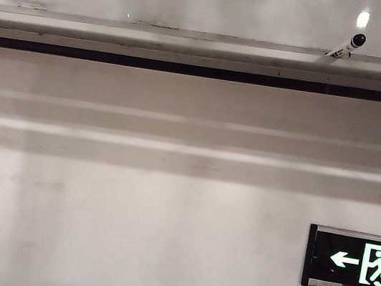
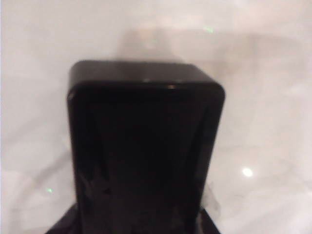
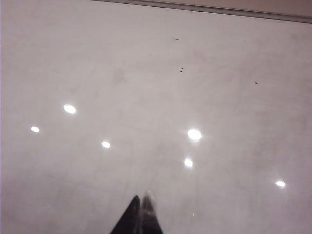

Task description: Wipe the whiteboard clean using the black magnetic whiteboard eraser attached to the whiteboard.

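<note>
One black magnetic eraser (image 2: pixel 146 151), rigid and glossy-slick, clamped across its sides by left gripper (image 2: pixel 139 226) against whiteboard (image 2: pixel 273 122); right gripper (image 3: pixel 140 214) fingers pinched empty, lower centre.

Right gripper (image 3: pixel 140 214): dark, tapering fingers (image 3: pixel 130 219) showing as narrow points | Left gripper (image 2: pixel 141 226): black fingers showing only as dark corners

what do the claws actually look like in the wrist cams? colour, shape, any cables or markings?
Little shows. Right claw: two dark, near-black fingers tapering to a narrow point, tips pressed together, one with a paler glossy edge. Left claw: only dark slivers at the lower frame corners, behind the black eraser that fills its wrist view; shape unreadable. No cables or markings visible. Neither arm appears in the exterior view.
</note>
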You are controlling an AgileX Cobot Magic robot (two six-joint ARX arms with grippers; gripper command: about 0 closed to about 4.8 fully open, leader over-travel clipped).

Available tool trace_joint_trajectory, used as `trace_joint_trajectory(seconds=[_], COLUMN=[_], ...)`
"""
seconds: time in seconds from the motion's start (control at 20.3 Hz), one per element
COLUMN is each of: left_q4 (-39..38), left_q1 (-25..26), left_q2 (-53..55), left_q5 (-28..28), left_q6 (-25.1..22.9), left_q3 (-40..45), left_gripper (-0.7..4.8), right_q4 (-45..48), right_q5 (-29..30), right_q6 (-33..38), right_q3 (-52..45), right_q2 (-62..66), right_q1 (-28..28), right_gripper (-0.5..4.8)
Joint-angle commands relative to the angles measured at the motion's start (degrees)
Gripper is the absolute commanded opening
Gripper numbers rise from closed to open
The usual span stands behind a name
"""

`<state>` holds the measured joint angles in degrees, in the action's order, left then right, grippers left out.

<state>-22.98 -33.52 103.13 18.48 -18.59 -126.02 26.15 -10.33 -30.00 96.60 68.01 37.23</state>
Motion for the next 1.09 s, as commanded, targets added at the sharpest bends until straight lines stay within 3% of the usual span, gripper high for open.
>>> trace_joint_trajectory(seconds=[0.05, 0.49, 0.64, 0.69, 0.74, 0.84, 1.09], left_q4=[6.4, 8.98, 7.96, 7.85, 7.61, 3.48, -3.1], left_q1=[4.37, 9.92, 9.9, 9.64, 9.57, 9.46, 9.46], left_q2=[-0.7, -3.08, -3.06, -3.15, -3.23, -4.79, -7.96], left_q5=[6.38, 4.33, 0.92, 0.74, 0.74, 0.66, -5.81], left_q6=[-0.5, 1.53, 1.64, 1.66, 1.66, 2.93, 7.1], left_q3=[-0.35, -0.35, -0.28, -0.31, -0.31, -0.28, -0.28], left_gripper=[-0.06, 0.0, 2.67, 3.97, 4.39, 4.67, 4.66], right_q4=[1.03, 1.07, 1.07, 1.05, 0.96, 0.46, 0.52], right_q5=[0.15, 0.15, 0.15, 0.15, 0.15, 0.11, 0.11], right_q6=[0.31, 0.44, 0.44, 0.44, 0.44, 0.44, 0.44], right_q3=[0.17, 0.17, 0.17, 0.17, 0.17, 0.17, 0.17], right_q2=[-0.22, -0.37, -0.37, -0.37, -0.37, -0.37, -0.42], right_q1=[0.13, 0.11, 0.13, 0.13, 0.11, 0.11, 0.11], right_gripper=[-0.01, -0.01, -0.01, -0.01, -0.01, -0.01, -0.01])
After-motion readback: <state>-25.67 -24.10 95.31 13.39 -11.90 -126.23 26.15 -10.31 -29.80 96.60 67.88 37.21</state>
